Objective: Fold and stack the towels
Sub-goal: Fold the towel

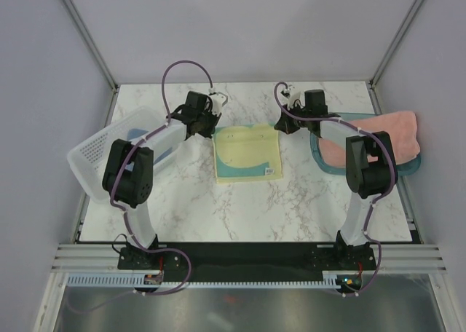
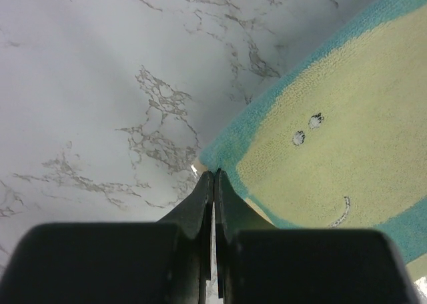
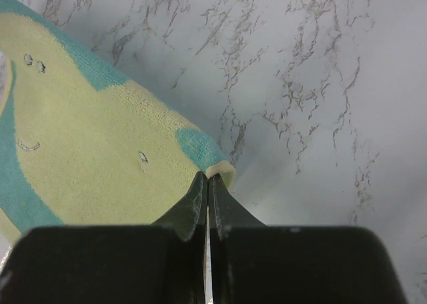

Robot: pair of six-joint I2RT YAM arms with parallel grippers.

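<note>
The basket (image 1: 87,153) sat at the table's (image 1: 291,201) left edge, a blue towel (image 1: 137,134) inside. The left gripper (image 2: 213,174) pinched the flat yellow towel's (image 1: 247,153) far-left corner, and the right gripper (image 3: 207,177) pinched its far-right corner. Bare marble lay nearer. There were three towels in all. The pink towel (image 1: 393,132) draped the tray (image 1: 320,161) at the right edge.

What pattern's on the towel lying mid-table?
Pale yellow towel with teal edging and small face marks; best in left wrist view.

Towel (image 1: 247,153) between basket (image 1: 91,153) and tray (image 1: 325,166)
</note>
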